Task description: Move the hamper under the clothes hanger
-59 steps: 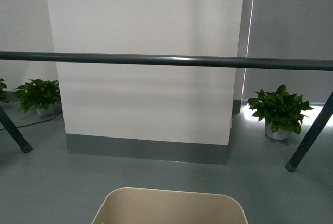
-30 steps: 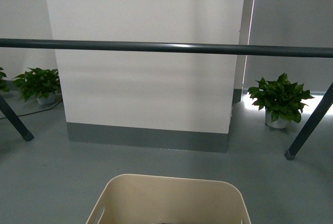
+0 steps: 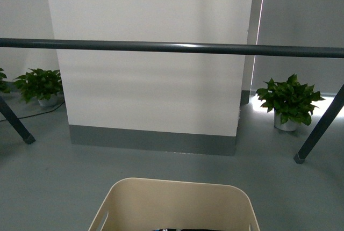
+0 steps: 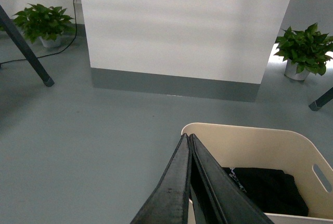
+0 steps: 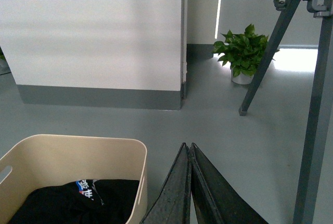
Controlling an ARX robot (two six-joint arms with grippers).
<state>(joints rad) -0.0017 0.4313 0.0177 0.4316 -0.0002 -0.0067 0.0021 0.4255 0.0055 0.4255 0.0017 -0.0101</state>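
The beige hamper (image 3: 177,201) stands on the grey floor at the bottom middle of the front view, short of the clothes hanger's bar (image 3: 172,47), which runs across the view. The hamper also shows in the left wrist view (image 4: 260,143) and the right wrist view (image 5: 67,156), with a black T-shirt (image 4: 268,187) inside. My left gripper (image 4: 187,136) is shut and empty, its tips by the hamper's one side rim. My right gripper (image 5: 187,145) is shut and empty, beside the hamper's other side. The hanger's slanted legs (image 3: 320,129) stand at both sides.
A white pillar with a grey base (image 3: 153,139) stands behind the bar. Potted green plants sit on the floor at the back right (image 3: 290,102) and back left (image 3: 38,86). A black cable (image 4: 47,54) runs along the floor at the left.
More of the hamper shows at the bottom of the front view than one second ago, and the bar sits higher in the view. The pillar and plants also sit slightly higher in the view.
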